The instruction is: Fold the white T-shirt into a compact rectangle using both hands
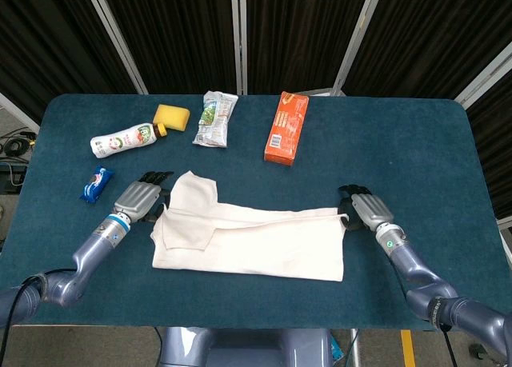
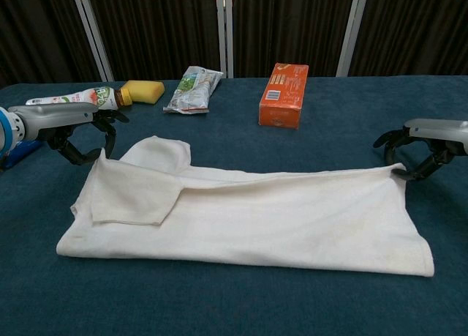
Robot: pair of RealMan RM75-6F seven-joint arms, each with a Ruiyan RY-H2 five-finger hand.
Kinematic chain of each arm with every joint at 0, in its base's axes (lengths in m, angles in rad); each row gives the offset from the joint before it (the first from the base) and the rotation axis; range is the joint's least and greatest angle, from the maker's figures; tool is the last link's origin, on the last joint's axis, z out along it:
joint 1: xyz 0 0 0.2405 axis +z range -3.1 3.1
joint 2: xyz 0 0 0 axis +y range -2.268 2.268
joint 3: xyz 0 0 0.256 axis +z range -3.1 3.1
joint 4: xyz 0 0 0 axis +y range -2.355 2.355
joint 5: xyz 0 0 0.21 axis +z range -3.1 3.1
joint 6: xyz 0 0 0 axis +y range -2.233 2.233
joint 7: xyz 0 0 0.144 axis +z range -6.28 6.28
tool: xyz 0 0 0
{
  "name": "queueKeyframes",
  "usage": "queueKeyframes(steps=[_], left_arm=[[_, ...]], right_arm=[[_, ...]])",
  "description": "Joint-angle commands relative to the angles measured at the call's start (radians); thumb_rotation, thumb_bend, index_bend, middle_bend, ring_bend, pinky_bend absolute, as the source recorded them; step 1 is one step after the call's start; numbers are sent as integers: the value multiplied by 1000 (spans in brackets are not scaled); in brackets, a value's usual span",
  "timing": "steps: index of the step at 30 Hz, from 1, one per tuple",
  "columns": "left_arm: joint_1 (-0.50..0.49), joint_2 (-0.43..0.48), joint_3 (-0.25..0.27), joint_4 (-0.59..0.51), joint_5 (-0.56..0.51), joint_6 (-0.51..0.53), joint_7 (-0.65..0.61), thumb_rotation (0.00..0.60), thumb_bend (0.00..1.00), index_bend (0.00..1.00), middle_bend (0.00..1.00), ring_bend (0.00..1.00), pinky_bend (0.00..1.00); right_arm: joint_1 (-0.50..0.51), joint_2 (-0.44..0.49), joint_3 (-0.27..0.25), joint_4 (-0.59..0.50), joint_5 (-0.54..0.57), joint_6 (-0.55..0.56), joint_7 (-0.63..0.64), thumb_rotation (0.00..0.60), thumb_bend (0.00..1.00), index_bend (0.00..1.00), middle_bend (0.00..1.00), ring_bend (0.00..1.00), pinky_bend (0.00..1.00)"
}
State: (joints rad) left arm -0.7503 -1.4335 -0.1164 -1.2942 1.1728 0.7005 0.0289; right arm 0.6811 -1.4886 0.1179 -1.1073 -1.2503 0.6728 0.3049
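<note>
Two hands flank the white T-shirt point(image 1: 256, 243), which lies flat near the front-middle of the blue tabletop point(image 1: 416, 143) as a long band, already folded lengthwise, with a sleeve point(image 2: 135, 193) turned in over its left part. That shape suggests the next fold runs end to end, which would explain why each hand sits at one short end of the cloth. The left hand point(image 1: 142, 197) hangs just past the shirt's far left corner, palm down, fingers curled downward, their tips pinching that corner. The right hand point(image 2: 428, 149) is at the far right corner, fingers hooked down, their tips touching or nearly touching the cloth edge; whether it has the fabric pinched I cannot tell. Both forearms reach in low from the near corners, angled inward. Set well clear along the far side are a bottle point(image 1: 126, 139), a yellow sponge point(image 1: 171, 116), a snack bag point(image 1: 216, 119) and an orange box point(image 1: 287, 127), with a small blue packet point(image 1: 97, 182) left of the left hand
</note>
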Motion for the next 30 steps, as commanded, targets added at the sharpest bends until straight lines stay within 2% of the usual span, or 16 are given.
queueKeyframes(steps=[1,21,22,24,26,28,30], left_arm=[[-8,-13,-5,16,-17,-9,8,600,625,710,0,0,0],[-39,-59,-11,57,-118,-28,90,600,625,710,0,0,0],[-39,-62,-12,58,-116,-24,89,600,625,709,0,0,0],[-38,-65,-11,59,-110,-20,85,600,626,705,0,0,0],[-38,-67,-11,61,-106,-18,83,600,626,700,0,0,0],[-38,-69,-11,63,-105,-17,80,600,626,700,0,0,0],[-40,-71,-11,65,-103,-18,80,600,626,700,0,0,0]], right_arm=[[7,-12,7,22,4,-11,7,600,533,720,108,0,0],[15,-58,12,132,-28,-34,73,600,529,710,107,0,0],[15,-60,12,135,-30,-35,77,600,510,653,99,0,0],[14,-60,7,138,-45,-32,90,600,390,437,71,0,0],[12,-58,4,138,-58,-28,113,600,157,167,22,0,0],[11,-58,4,139,-68,-23,134,600,49,65,1,0,0],[10,-55,2,139,-82,-14,150,600,21,29,0,0,0]])
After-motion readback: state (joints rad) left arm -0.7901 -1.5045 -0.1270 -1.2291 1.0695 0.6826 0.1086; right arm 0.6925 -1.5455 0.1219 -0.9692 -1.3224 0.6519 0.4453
